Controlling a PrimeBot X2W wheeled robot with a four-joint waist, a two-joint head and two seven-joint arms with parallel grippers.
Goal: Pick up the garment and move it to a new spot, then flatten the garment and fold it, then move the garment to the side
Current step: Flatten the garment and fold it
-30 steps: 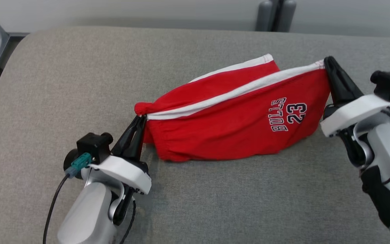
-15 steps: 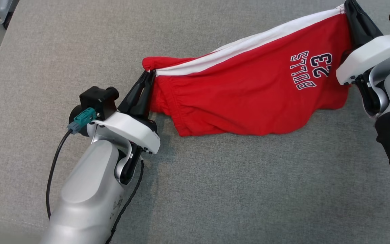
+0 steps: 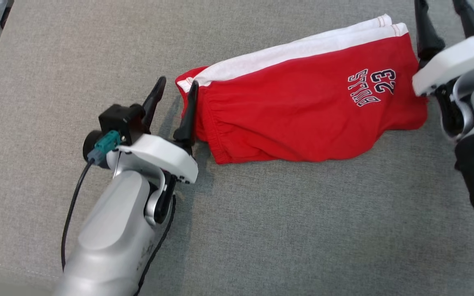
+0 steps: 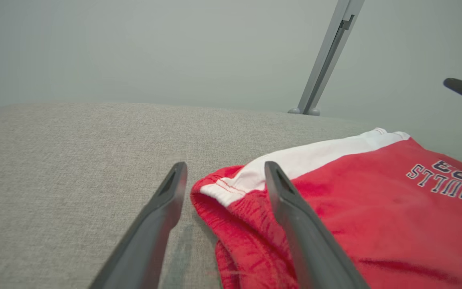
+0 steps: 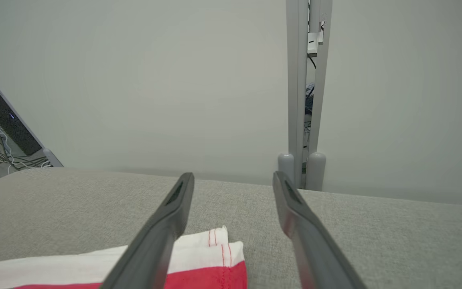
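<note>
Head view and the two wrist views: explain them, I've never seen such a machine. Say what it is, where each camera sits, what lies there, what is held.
It is a wheeled robot with two arms, each ending in a two-fingered claw. One picture comes from a camera on its head, looking down; the other two from cameras on the wrists, looking along each claw's fingers. On the grey padded surface lies a pair of red shorts with a white stripe and BULLS 23 printed on it. The left claw is open, a corner of the shorts between its fingers; the right claw is open by the opposite end. Neither holds anything.
</note>
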